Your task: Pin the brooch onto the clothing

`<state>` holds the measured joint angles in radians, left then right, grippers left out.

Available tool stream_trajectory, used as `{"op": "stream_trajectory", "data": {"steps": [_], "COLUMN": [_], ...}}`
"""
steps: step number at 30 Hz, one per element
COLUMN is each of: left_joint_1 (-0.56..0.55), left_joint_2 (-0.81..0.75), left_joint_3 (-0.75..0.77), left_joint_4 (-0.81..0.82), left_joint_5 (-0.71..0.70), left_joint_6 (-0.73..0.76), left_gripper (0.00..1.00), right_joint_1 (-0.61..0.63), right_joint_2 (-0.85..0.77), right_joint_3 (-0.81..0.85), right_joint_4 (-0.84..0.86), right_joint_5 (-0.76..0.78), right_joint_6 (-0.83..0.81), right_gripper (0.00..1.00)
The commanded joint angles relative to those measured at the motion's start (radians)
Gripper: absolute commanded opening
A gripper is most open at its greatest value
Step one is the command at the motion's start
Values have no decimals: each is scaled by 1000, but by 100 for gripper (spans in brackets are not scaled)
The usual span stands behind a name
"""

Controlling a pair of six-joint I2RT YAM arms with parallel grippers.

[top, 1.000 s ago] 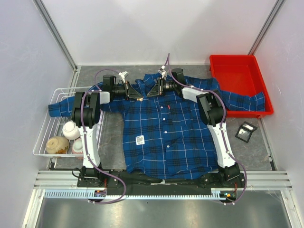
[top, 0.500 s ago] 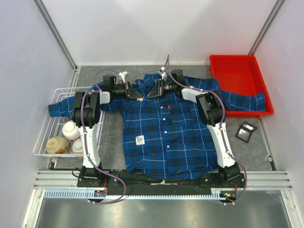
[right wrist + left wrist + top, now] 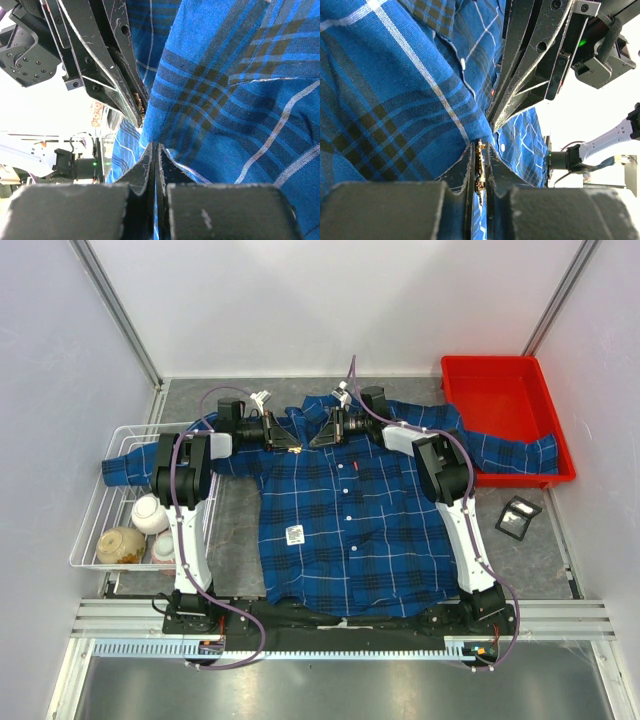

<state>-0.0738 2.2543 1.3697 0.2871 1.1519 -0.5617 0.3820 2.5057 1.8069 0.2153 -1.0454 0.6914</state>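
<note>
The clothing (image 3: 340,520), a blue-and-black plaid shirt, lies spread flat, collar toward the far side. Both grippers meet tip to tip at the collar. My left gripper (image 3: 296,445) is shut on the brooch (image 3: 480,167), a small gold piece held edge-on between the jaws just above the fabric (image 3: 395,100). The brooch (image 3: 140,103) also glints at that gripper's tip in the right wrist view. My right gripper (image 3: 316,437) is shut, its tips (image 3: 155,145) resting against the shirt (image 3: 240,100) with nothing seen between them. Its fingers (image 3: 520,75) hang close over the brooch.
A red tray (image 3: 520,375) stands at the back right with one sleeve draped into it. A white wire basket (image 3: 100,500) on the left holds bowls (image 3: 120,545) and the other sleeve. A small dark square object (image 3: 519,517) lies right of the shirt. A white label (image 3: 295,534) sits on the shirt front.
</note>
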Motion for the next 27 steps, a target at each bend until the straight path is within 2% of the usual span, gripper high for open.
{"op": "stream_trajectory", "data": {"steps": [1, 2, 5, 11, 22, 27], "left_joint_1": [-7, -7, -1, 12, 17, 17], "left_joint_2": [2, -2, -36, -82, -116, -102], "left_joint_3": [37, 40, 31, 11, -35, -29], "left_joint_4": [9, -27, -62, -97, -137, -124], "left_joint_5": [5, -1, -38, -70, -98, -106], "left_joint_6": [0, 14, 36, 51, 94, 85], "left_gripper": [17, 26, 37, 43, 38, 25], "right_joint_1": [1, 1, -3, -2, 15, 38], "right_joint_2": [-16, -25, -51, -87, -134, -128], "right_joint_3": [28, 28, 23, 31, 38, 74], "right_joint_4": [-7, -14, -54, -131, -241, -322], "right_joint_5": [18, 22, 51, 117, 220, 254], "right_joint_6": [-55, -61, -98, -156, -233, -300], "right_gripper": [0, 0, 0, 0, 0, 0]}}
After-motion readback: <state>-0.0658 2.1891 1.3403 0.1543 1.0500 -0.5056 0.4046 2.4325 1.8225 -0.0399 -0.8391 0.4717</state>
